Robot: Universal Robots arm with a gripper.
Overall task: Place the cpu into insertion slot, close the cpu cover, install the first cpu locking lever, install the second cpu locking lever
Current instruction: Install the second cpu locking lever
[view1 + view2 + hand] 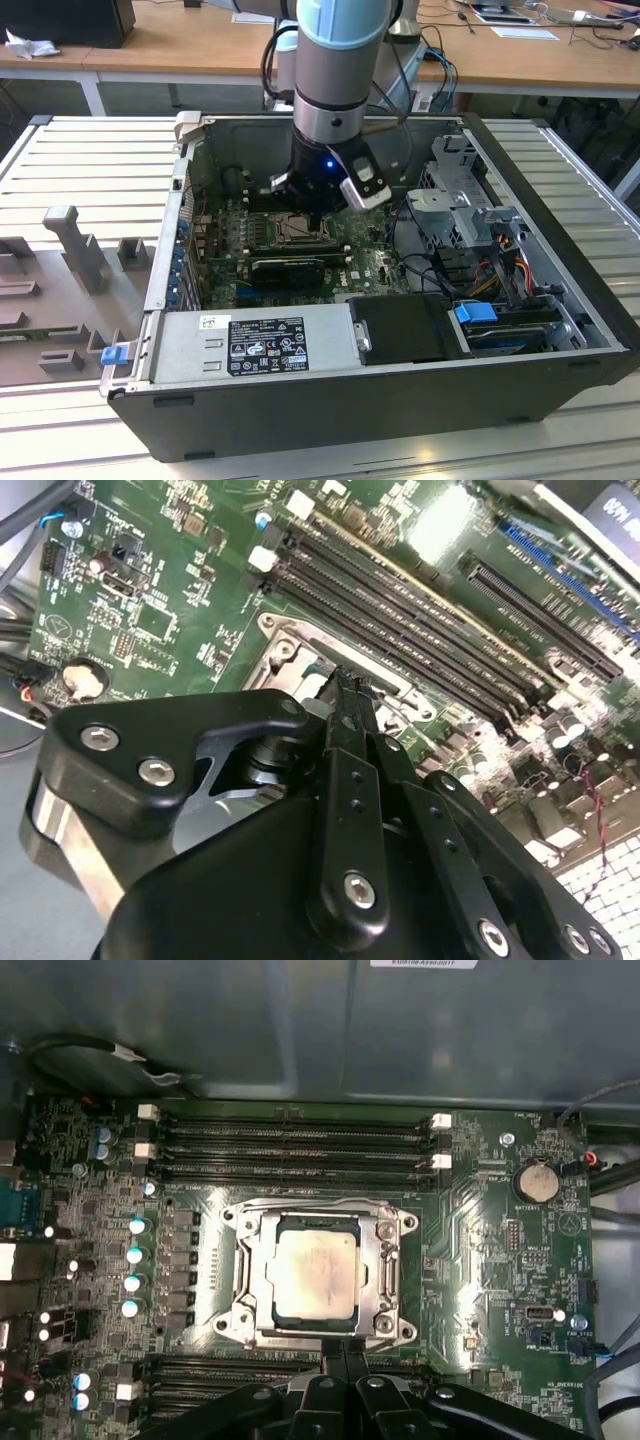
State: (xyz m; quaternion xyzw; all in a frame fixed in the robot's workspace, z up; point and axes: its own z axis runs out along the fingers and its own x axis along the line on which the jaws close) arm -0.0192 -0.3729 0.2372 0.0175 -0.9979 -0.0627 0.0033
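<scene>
Pale beige-silver chip (pixel 317 1270) is already seated flat in the socket (pixel 316 1334), and the dull-silver cover frame (pixel 255 1282) lies down around it, chip showing through the window. Using the socket as landmark: in the first wrist view the memory slots (pixel 290 1140) run along its far side, the coin battery (pixel 536 1182) sits well off one corner, and the gripper (pixel 345 1352) is at the socket's near edge, tips right at the frame's rim. Fingertips look pressed together with nothing between them; in the second wrist view they (pixel 345 692) come down to the same edge as a single narrow point. In the exterior view the gripper (pixel 313 212) hangs straight down over the socket inside the open case (pixel 560 190). Handling, as I judge it: the chip is light, stiff and fragile underneath, so you'd take it by its edges only. The frame is thin springy sheet metal, best pushed at its rim, not through the window. Chip is square, so no long axis; its face points up, edges parallel to the socket's and to the memory slots.
</scene>
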